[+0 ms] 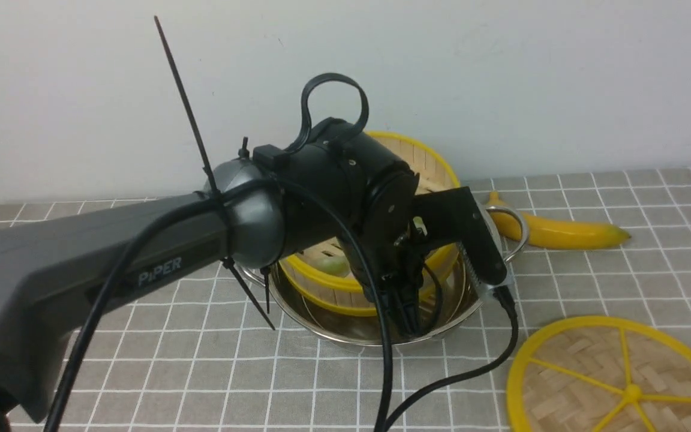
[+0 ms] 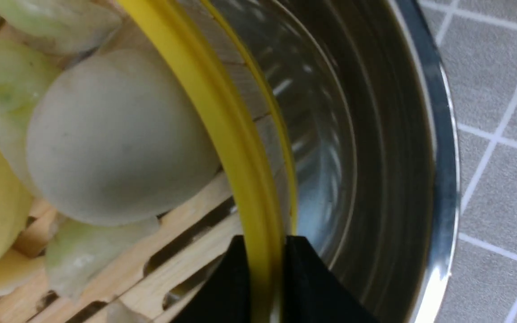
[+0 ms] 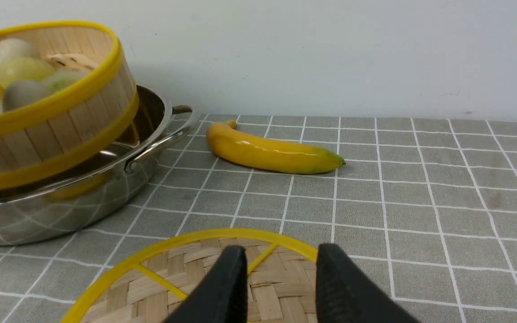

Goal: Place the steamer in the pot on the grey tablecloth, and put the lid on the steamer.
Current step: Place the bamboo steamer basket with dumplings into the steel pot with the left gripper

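Note:
The steamer [image 1: 321, 288], a bamboo basket with yellow rims holding pale buns [image 2: 115, 134] and green dumplings, hangs tilted with its low side inside the shiny pot [image 1: 345, 336] on the grey tablecloth [image 1: 201, 360]. My left gripper [image 2: 265, 244] is shut on the steamer's yellow rim [image 2: 222, 112], one finger inside the basket and one between the basket and the pot wall [image 2: 375, 134]. The lid [image 1: 615, 384] lies flat on the cloth at the front right. My right gripper [image 3: 281, 255] hovers part open at the lid's near side and is outside the front view.
A yellow banana [image 1: 555, 231] lies on the cloth behind the lid, to the right of the pot's looped handle [image 1: 516, 231]. A white wall stands close behind the pot. My left arm and its cables cross over the pot's left half.

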Tool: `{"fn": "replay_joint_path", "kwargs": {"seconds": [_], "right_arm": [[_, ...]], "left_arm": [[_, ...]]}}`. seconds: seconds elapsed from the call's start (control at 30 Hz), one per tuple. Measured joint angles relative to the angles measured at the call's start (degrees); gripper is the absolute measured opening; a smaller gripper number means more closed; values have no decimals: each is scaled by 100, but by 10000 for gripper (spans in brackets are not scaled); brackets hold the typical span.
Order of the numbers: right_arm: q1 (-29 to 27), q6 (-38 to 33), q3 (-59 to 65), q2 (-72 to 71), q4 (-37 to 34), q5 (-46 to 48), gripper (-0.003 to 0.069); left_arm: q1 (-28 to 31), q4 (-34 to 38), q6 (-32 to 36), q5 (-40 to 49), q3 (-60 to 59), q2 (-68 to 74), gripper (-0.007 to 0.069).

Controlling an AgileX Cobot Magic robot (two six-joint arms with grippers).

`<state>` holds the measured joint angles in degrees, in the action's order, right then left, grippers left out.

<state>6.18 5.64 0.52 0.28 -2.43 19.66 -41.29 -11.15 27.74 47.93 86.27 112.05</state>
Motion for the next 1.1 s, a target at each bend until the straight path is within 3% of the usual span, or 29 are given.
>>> {"fn": "replay_joint_path", "kwargs": {"seconds": [1.1], "right_arm": [[0, 0, 0, 0, 0, 0, 240]], "left_arm": [[-6, 606, 177, -184, 0, 390, 64]]}}
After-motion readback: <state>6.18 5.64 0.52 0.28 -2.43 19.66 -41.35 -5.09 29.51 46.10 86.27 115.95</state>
